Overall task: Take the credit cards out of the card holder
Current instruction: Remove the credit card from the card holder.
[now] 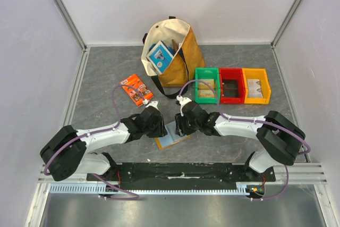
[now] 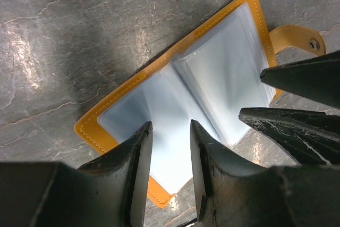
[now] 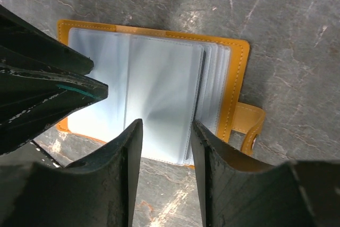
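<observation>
Left wrist view: seeing the left gripper (image 2: 170, 127) half-open, empty, right over the left page of the card holder (image 2: 159, 97), spread flat on the table (image 2: 53, 30). Same for the right gripper (image 3: 167, 126): half-open, empty, over the right-hand sleeves. Can only spot a dark edge of the credit cards (image 3: 201, 83) tucked in there. Probably best to pin the left page, then pinch that edge and slide outward.
</observation>
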Robot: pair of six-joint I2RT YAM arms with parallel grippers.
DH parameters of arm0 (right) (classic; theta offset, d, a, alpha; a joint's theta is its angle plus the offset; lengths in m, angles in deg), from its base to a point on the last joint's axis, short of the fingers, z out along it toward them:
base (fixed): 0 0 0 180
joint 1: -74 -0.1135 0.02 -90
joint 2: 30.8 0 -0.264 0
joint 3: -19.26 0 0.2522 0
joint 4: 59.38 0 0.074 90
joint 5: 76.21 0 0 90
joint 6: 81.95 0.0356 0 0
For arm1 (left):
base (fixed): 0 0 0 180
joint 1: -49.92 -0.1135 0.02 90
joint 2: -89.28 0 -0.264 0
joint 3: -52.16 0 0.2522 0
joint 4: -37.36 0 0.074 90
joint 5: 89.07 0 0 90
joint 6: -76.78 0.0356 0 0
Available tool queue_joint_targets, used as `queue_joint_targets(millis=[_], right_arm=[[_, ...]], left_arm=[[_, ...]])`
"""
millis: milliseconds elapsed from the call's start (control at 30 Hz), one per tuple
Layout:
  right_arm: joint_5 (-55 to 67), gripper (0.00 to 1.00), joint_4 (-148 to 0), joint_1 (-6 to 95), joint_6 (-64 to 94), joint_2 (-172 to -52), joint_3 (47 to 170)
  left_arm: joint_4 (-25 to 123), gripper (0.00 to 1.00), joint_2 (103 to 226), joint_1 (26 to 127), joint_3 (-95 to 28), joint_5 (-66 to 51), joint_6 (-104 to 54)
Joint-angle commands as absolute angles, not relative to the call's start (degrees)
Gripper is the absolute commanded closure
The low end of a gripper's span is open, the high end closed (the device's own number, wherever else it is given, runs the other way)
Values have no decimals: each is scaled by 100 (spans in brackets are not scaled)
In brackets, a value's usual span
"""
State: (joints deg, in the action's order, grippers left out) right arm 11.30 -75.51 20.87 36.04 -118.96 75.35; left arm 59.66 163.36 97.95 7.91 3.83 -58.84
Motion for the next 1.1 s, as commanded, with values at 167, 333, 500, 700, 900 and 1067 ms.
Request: queue_joint_targets(millis=[167, 333, 500, 700, 900, 1067], right_arm=[[579, 56, -7156, 2056, 3705, -11676, 7732], [149, 57, -6884, 2056, 3740, -11587, 7740], [-282, 56, -6778, 1942, 3697, -11789, 7916], [-406, 54, -6778, 1573, 3618, -12325, 8241], [-467, 50, -6971, 1362, 3512, -12712, 8549], [173, 48, -7305, 1431, 3293, -12353, 8593]], left_arm=[[6044, 59, 16389, 9861, 948, 260, -6094], [6027, 59, 16214, 9861, 1027, 304, -6252], [6140, 56, 15416, 9870, 1299, 725, -6603], [7035, 49, 13598, 9861, 1467, 1621, -6999], [7898, 45, 12374, 9861, 1194, 2026, -6938], [7680, 43, 12504, 9853, 1010, 1720, -6850]])
